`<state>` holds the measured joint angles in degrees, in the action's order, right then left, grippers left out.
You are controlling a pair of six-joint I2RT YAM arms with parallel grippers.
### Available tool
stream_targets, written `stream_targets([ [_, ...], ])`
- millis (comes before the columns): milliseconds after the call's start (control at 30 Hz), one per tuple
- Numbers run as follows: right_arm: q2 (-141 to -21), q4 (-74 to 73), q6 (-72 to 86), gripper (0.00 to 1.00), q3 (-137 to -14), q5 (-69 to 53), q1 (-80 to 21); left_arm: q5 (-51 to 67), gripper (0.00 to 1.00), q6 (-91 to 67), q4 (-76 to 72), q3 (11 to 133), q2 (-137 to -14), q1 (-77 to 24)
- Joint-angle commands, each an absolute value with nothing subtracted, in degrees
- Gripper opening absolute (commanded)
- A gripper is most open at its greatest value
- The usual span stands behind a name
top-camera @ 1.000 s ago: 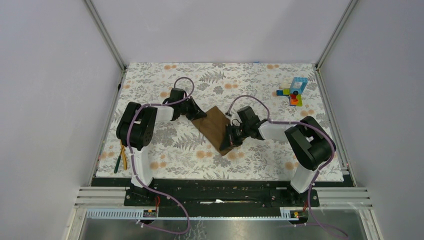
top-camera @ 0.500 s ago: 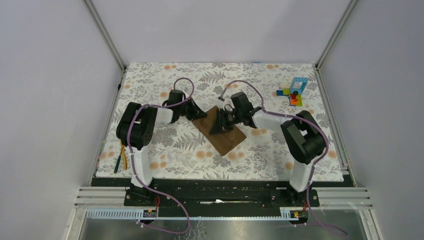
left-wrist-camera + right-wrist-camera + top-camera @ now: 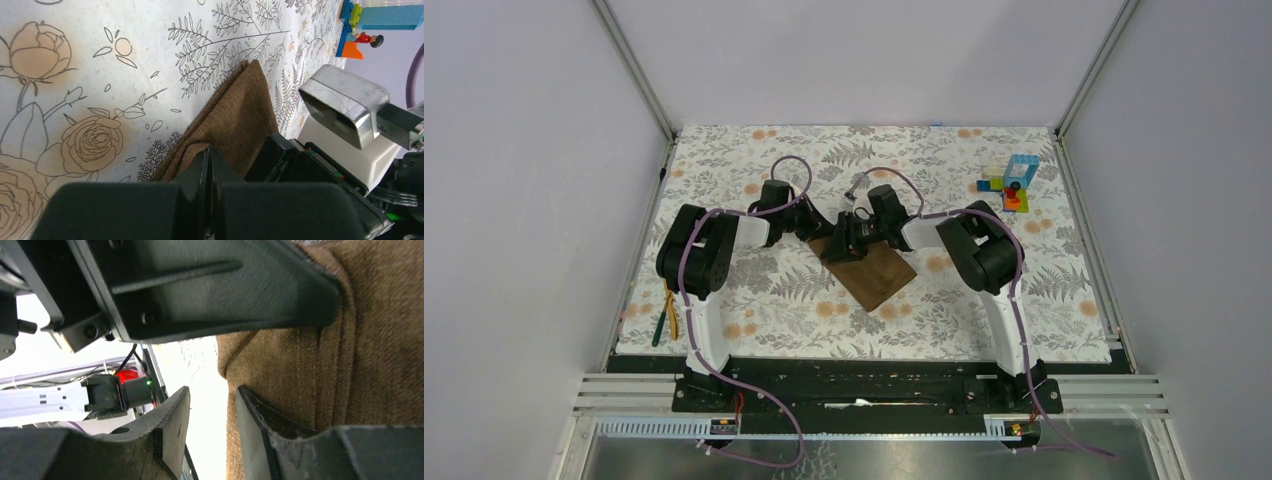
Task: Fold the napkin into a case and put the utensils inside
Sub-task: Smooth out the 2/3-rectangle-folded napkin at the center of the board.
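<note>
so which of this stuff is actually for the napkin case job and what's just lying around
For the job:
- brown napkin, partly folded, between the two arms
- yellow-orange utensils, at the left edge of the covering

Just lying about:
- toy block stack, far right
- floral table covering, under everything

The napkin (image 3: 876, 276) lies centrally on the table covering (image 3: 944, 312), utensils (image 3: 668, 312) near-left, toy blocks (image 3: 1012, 184) far-right.
</note>
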<state>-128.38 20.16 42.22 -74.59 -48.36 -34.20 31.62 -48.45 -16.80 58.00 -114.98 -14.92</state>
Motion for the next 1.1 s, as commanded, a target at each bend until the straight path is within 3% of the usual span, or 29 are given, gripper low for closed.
stream_targets([
  [0,-127.58,27.17,43.96,0.48,-69.52,-52.44,-35.30,29.34,0.00,-46.85,-13.24,56.49,-114.74,-14.15],
  [333,-118.89,29.28,40.92,0.54,-57.50,-54.76,-35.33,29.27,0.00,-46.60,-12.53,56.91,-115.92,-13.55],
  [1067,-104.06,30.20,36.50,0.56,-35.54,-55.46,-35.33,29.25,0.00,-45.50,-9.60,59.36,-115.79,-13.17],
])
